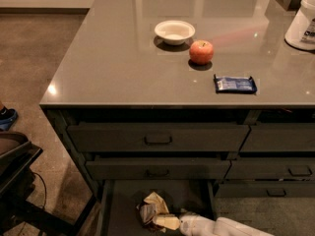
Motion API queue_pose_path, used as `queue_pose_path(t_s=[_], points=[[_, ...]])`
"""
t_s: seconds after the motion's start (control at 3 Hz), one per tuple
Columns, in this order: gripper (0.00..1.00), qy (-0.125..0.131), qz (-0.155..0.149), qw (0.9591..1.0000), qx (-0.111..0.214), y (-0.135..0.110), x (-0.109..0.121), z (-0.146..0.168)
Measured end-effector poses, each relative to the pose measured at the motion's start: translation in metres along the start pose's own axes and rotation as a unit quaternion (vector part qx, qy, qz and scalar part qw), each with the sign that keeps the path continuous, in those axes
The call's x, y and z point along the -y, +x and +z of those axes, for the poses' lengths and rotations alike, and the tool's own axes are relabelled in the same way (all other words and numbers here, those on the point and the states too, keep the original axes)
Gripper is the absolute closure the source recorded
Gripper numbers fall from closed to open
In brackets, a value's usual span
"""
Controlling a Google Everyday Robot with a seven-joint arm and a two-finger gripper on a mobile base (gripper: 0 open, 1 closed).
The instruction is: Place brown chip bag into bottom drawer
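The brown chip bag [151,209], crumpled, dark brown, lies on the grey floor of the open bottom drawer [123,200] at the bottom of the view. My gripper [178,223] comes in from the lower right on its white arm [226,227]. It is down inside the drawer, right against the bag's right end. The arm's lower part is cut off by the frame edge.
On the grey counter [113,68] stand a white bowl [174,32], an apple [201,51], a flat blue wrapper [235,84] and a white jar [302,21] at the far right. Two shut drawers with loop handles [158,139] sit above. Dark equipment [12,181] stands at left.
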State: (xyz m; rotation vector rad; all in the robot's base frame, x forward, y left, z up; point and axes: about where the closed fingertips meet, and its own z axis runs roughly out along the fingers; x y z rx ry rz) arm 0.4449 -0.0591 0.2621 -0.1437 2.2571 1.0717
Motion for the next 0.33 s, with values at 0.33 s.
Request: queue_pose_path(t_s=[0.33], points=[[0.0,0.0,0.0,1.0,0.0,0.0,0.0,0.0]])
